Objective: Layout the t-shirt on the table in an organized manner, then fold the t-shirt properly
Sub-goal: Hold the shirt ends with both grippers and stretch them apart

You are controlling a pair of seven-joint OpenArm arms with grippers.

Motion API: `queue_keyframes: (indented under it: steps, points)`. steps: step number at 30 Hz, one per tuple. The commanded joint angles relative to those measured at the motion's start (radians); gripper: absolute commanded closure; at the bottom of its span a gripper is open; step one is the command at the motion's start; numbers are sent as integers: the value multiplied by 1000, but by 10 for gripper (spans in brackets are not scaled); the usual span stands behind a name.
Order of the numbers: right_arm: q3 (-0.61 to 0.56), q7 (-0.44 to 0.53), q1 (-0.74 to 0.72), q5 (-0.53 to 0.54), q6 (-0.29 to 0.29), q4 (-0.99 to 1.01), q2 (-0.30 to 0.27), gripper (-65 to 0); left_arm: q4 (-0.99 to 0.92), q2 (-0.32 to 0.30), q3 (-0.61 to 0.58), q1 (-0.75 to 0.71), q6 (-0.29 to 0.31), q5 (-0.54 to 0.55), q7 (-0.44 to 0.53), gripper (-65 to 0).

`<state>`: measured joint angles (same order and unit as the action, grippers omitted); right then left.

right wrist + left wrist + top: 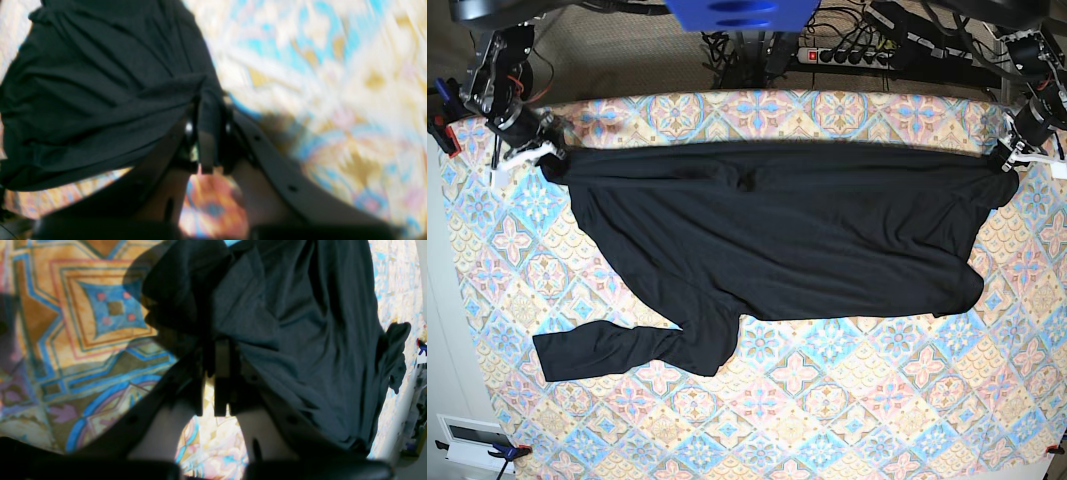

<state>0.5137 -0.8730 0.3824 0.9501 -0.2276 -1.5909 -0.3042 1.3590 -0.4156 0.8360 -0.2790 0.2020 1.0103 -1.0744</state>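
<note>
The black t-shirt [777, 240] is spread wide across the patterned table [827, 400], its far edge pulled taut between my two grippers. In the base view my right gripper [549, 155] holds the shirt's far left corner and my left gripper [1010, 160] holds the far right corner. One long sleeve [607, 350] trails toward the front left. The left wrist view shows my left gripper [217, 373] shut on a bunched fold of the t-shirt [300, 323] above the table [100, 306]. The blurred right wrist view shows my right gripper [208, 133] shut on the t-shirt [100, 93].
Behind the table's far edge lie a power strip [847, 55] and cables. A blue mount [737, 12] sits at the top centre. A small white device [472, 440] rests off the table's front left corner. Patterned cloth shows along the front half.
</note>
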Motion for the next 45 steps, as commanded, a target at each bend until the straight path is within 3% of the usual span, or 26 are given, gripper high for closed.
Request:
queue_keyframes:
  steps: [1,9,21,26,33,36,45]
  points:
    - [15,31,14,10,3,-36,-23,-4,17,-29,13,-4,-5,2,33,0]
    - [16,31,117,11,3,-102,-23,-4,27,-24,-4,-44,-5,6,26,0]
    - [16,31,138,7,3,-110,-23,-4,179,-33,-45,-242,-3,5,32,0]
    - [21,33,138,5,3,-105,-23,-4,179,-64,-50,-280,58,0,29,0]
    - [43,33,138,5,3,-99,-23,-5,179,-65,-53,-263,61,-44,29,-4]
    - [43,33,138,5,3,-99,-23,-37,179,-67,-99,-243,63,-52,24,-47]
    - [43,33,138,5,3,-110,-23,-123,179,-85,-97,-260,66,8,24,-269]
